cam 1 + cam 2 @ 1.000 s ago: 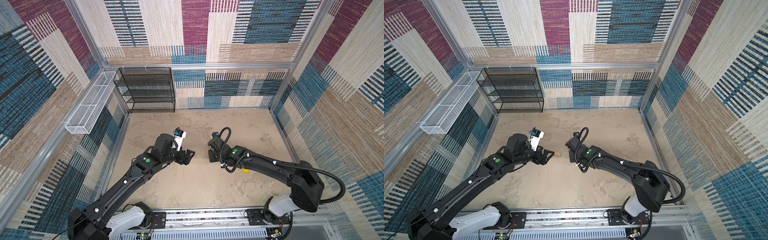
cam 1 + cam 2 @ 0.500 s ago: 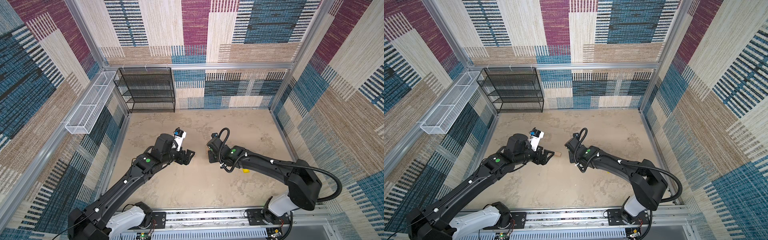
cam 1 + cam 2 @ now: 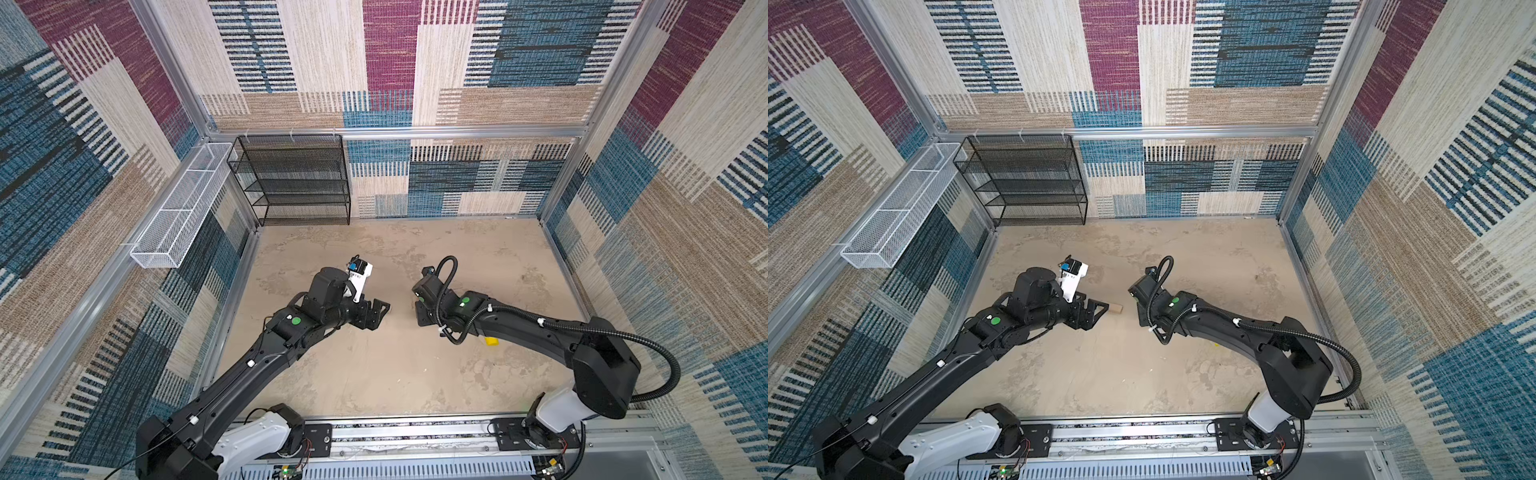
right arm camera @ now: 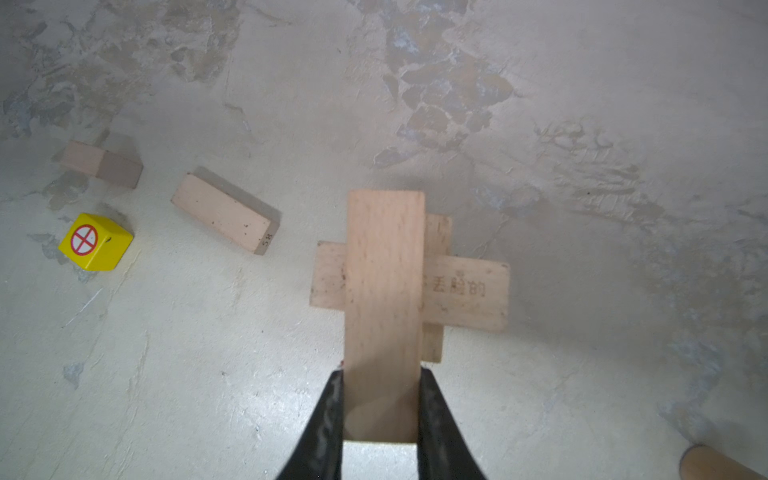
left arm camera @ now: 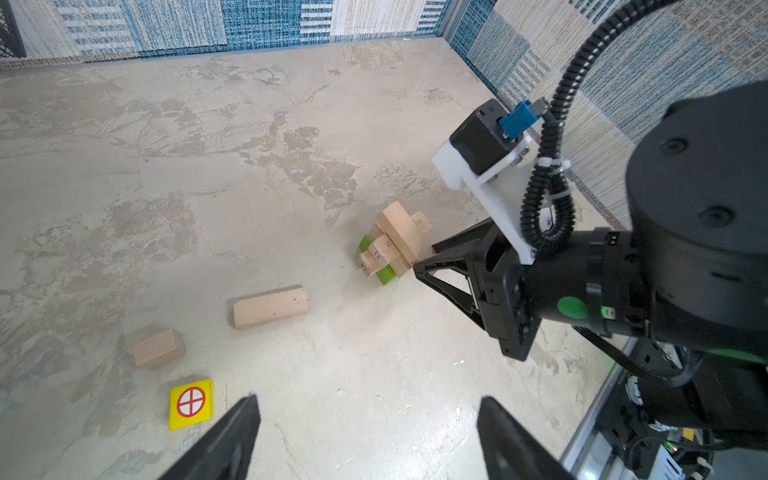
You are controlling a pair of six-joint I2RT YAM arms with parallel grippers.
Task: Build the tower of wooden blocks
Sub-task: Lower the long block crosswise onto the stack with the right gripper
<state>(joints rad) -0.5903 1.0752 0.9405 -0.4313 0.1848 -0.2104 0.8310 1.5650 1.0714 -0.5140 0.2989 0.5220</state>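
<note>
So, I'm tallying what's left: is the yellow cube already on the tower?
No, the yellow cube sits alone on the table, well apart from the tower.

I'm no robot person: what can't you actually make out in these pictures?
- Lower layers of the wood block tower: right wrist view, covered by the tan brick in the right gripper.
- Tan round piece: right wrist view, cut off by the picture's corner.
- Yellow piece: in a top view, tiny, partly under the right arm.
</note>
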